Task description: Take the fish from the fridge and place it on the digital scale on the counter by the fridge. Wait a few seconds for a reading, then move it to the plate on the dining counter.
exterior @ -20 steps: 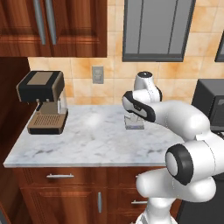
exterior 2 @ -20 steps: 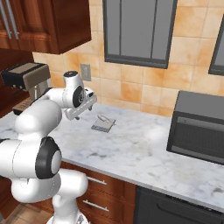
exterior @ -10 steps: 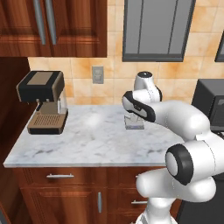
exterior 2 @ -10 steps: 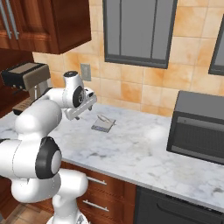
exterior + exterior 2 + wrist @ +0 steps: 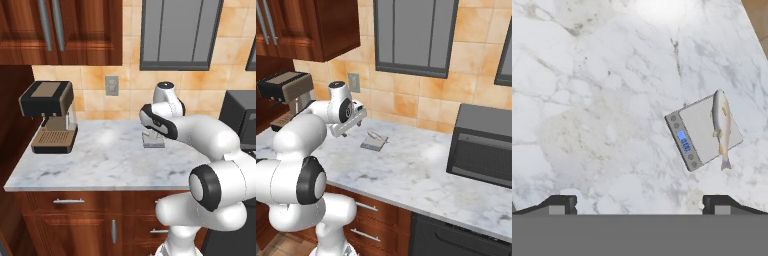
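– Where's the fish [image 5: 721,125] sitting?
– On the digital scale [image 5: 704,132], near the counter's [image 5: 587,100] back edge. I'm hovering with jaws wide apart, waiting before regrasping mid-body.

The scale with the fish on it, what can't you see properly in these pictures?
- Numbers on the scale display: lit blue in the hand view, too small to read.
- Scale in the left base view: partly hidden behind the robot's arm.
- Fish: in the right base view just a thin pale streak, too small for detail.
- Coffee machine: partly behind the arm in the right base view.
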Tool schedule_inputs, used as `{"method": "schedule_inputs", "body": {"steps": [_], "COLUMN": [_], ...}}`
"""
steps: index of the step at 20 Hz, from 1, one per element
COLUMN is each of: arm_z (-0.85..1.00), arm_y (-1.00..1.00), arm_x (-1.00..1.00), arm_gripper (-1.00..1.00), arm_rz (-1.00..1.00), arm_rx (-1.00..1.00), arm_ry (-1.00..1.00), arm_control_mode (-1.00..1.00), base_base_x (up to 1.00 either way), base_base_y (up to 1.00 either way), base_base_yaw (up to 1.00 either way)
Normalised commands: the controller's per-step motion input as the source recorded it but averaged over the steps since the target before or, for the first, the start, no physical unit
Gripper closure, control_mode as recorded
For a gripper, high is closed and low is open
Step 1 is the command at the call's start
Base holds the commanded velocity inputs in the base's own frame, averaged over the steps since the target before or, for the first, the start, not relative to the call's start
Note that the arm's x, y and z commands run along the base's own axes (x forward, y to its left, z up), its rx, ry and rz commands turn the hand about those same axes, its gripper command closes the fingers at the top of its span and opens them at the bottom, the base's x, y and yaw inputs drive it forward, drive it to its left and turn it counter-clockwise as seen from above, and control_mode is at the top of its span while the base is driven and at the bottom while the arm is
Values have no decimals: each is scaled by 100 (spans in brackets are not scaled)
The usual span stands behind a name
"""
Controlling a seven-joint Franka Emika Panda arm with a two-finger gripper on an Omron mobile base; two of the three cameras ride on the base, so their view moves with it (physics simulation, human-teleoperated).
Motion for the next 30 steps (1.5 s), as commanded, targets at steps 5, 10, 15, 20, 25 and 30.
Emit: {"method": "schedule_inputs", "body": {"steps": [5, 10, 15, 20, 25, 30], "arm_z": [0, 0, 0, -15, -36, -37], "arm_y": [0, 0, 0, -20, -33, -5], "arm_x": [0, 0, 0, 14, 41, 54], "arm_gripper": [-100, -100, -100, -100, -100, -100], "arm_rz": [0, 0, 0, -1, 0, 0], "arm_rx": [0, 0, 0, 0, 1, 3], "arm_ry": [0, 0, 0, 0, 0, 0], "arm_control_mode": [-100, -100, -100, -100, -100, -100], "base_base_x": [0, 0, 0, 0, 0, 0], "base_base_y": [0, 0, 0, 0, 0, 0], "base_base_yaw": [0, 0, 0, 0, 0, 0]}}
